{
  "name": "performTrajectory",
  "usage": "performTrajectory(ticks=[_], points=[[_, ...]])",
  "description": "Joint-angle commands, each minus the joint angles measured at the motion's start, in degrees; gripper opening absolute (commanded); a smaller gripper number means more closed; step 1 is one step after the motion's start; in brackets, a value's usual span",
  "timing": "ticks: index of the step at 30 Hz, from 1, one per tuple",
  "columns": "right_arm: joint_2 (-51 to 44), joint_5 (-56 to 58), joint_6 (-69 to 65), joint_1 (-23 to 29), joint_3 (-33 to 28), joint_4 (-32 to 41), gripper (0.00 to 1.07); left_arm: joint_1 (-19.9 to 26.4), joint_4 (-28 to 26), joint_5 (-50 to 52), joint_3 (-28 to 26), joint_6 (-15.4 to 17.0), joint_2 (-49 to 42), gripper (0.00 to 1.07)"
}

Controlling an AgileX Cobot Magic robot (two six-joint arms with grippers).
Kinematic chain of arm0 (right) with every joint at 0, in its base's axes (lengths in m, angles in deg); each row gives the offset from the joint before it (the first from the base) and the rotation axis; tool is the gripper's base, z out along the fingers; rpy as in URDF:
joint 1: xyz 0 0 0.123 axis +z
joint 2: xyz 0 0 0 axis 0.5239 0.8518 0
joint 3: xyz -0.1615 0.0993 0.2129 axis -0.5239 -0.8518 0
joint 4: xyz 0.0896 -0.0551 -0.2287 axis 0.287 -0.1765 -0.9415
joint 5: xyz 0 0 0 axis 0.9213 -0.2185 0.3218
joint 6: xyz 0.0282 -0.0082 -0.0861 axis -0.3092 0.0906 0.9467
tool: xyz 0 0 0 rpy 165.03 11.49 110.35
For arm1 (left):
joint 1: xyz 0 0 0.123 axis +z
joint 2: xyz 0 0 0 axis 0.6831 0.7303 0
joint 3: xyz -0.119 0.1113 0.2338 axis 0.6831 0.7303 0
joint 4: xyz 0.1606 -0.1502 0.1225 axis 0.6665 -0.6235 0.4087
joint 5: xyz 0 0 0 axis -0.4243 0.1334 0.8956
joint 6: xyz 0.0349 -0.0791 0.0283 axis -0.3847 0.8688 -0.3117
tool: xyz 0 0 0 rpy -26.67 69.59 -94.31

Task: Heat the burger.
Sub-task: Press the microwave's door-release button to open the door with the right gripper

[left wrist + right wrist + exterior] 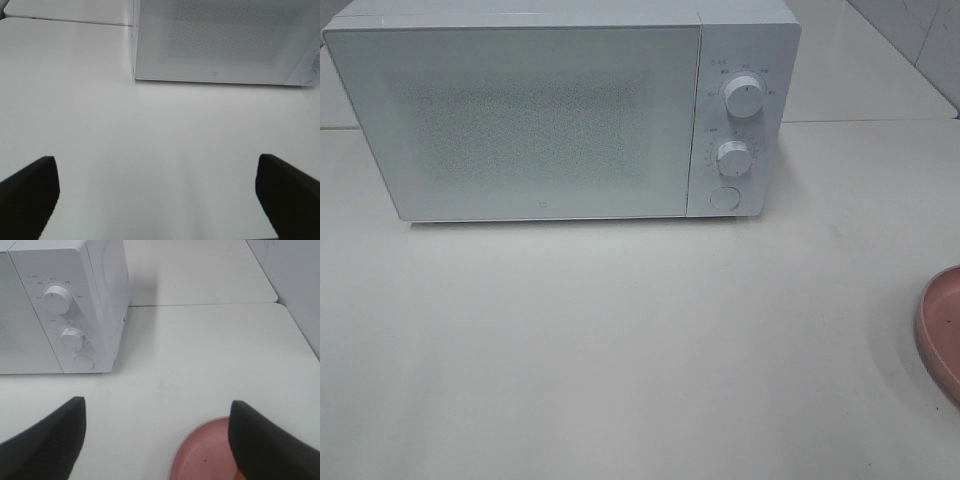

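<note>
The white microwave (520, 120) stands at the back of the table with its door closed; it also shows in the wrist views (225, 40) (30, 340). The burger is not clearly in view; only a tiny orange-brown sliver (241, 475) peeks out by a right finger over the pink plate (205, 455), and I cannot tell what it is. My left gripper (156, 160) hovers open over bare table in front of the microwave's left corner. My right gripper (157, 402) is open above the plate's near rim. Neither gripper appears in the high view.
The microwave has two round dials (744, 97) (731, 155) and a round button (723, 197) on its right panel. The pink plate (942, 320) lies at the table's right edge. A seam (880, 121) between tabletops runs behind the microwave.
</note>
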Motion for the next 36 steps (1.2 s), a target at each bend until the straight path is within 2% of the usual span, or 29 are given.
performTrajectory(ticks=[1,3,8,23,28,36], points=[[1.95,-4.98,0.06,-0.11,-1.15,0.00,0.74,0.17,0.00,0.57,0.29,-0.06,-1.43,1.00],[5.84,-11.80,0.06,-0.11,-3.38,0.00,0.74,0.17,0.00,0.57,0.29,-0.06,-1.43,1.00],[11.34,-18.85,0.06,-0.11,-4.87,0.00,0.74,0.17,0.00,0.57,0.29,-0.06,-1.43,1.00],[28.88,-39.02,0.06,-0.11,-4.87,-0.57,0.72,0.17,0.00,0.57,0.29,-0.06,-1.43,1.00],[35.70,-48.30,-0.80,-0.11,-4.87,-4.47,0.68,0.17,0.00,0.57,0.29,-0.06,-1.43,1.00],[42.63,-57.64,-0.29,-0.11,-4.87,-4.81,0.68,0.17,0.00,0.57,0.29,-0.06,-1.43,1.00]])
